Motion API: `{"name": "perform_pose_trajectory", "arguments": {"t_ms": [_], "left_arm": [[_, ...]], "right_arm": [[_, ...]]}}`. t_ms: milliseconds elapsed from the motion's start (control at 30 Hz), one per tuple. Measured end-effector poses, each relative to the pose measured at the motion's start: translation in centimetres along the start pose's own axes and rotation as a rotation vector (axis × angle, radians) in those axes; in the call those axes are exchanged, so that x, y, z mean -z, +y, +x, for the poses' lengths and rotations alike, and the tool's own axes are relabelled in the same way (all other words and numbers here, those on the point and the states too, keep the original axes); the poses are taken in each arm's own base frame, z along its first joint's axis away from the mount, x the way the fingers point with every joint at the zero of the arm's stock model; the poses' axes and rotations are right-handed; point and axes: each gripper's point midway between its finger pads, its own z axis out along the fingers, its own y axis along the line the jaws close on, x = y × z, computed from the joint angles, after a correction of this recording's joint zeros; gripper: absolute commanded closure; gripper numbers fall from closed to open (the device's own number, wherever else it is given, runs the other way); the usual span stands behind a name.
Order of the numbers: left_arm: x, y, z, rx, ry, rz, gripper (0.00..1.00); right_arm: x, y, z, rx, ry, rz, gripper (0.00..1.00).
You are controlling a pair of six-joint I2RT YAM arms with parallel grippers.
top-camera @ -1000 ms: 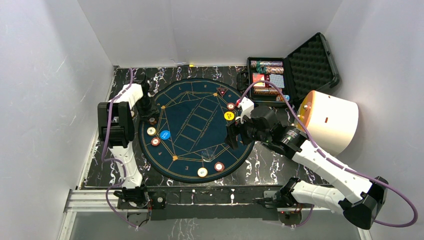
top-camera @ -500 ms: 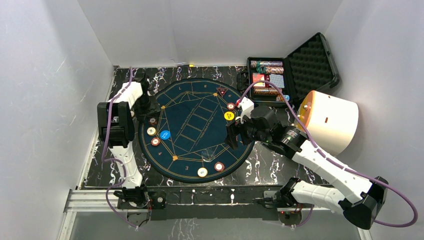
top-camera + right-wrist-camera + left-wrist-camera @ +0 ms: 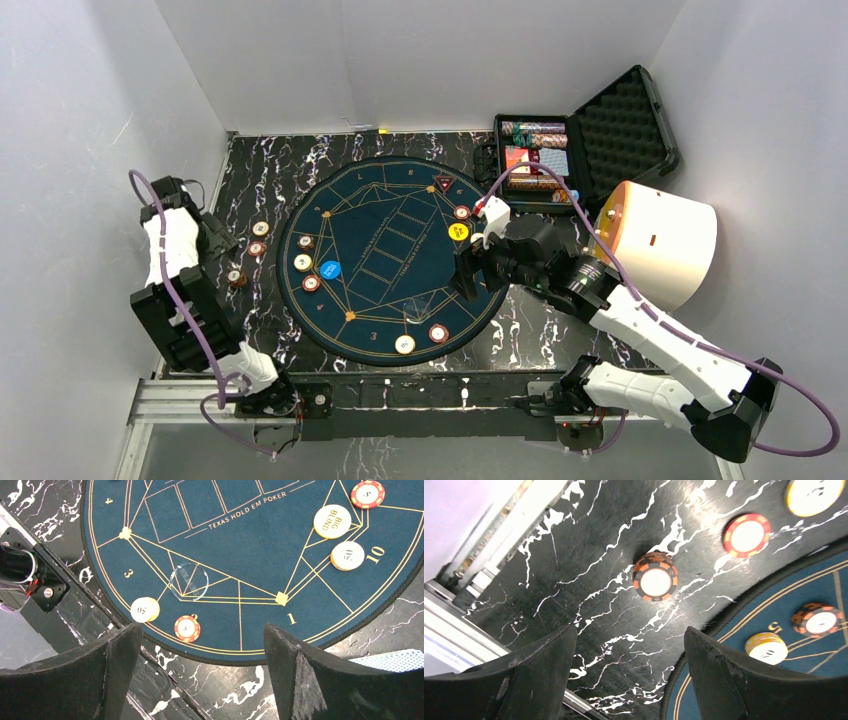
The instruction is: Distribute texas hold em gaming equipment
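Ahead of the spread left gripper [image 3: 629, 635] lies an orange chip [image 3: 655, 576]

White booth, black marble table [image 3: 250, 190].
Three plain white walls [image 3: 420, 60] close in the back and both sides, the side ones scuffed with faint marks. The table top is black, veined with white, and slightly glossy. A metal rail [image 3: 180, 400] runs along its near edge. The light is soft and even, and the shadows are faint.
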Motion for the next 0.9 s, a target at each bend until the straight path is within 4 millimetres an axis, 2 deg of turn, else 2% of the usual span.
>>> {"name": "perform_pose_trajectory", "arguments": {"t_ms": [133, 300, 500, 900], "left_arm": [[-2.2, 0.4, 1.9, -0.008, 0.075, -0.017, 0.24], [-4.7, -0.8, 2.3, -0.015, 0.13, 0.023, 0.26], [-6.0, -1.2, 2.5, -0.031, 0.154, 0.034, 0.29], [-7.9, -1.3, 3.3, -0.044, 0.21, 0.022, 0.4]], "right_arm": [[0.0, 0.1, 0.0, 0.002, 0.0, -0.003, 0.02], [0.0, 0.1, 0.0, 0.001, -0.001, -0.002, 0.02], [0.0, 0.1, 0.0, -0.001, -0.001, -0.002, 0.01], [0.0, 0.0, 0.0, -0.001, -0.001, 0.001, 0.02]]}}
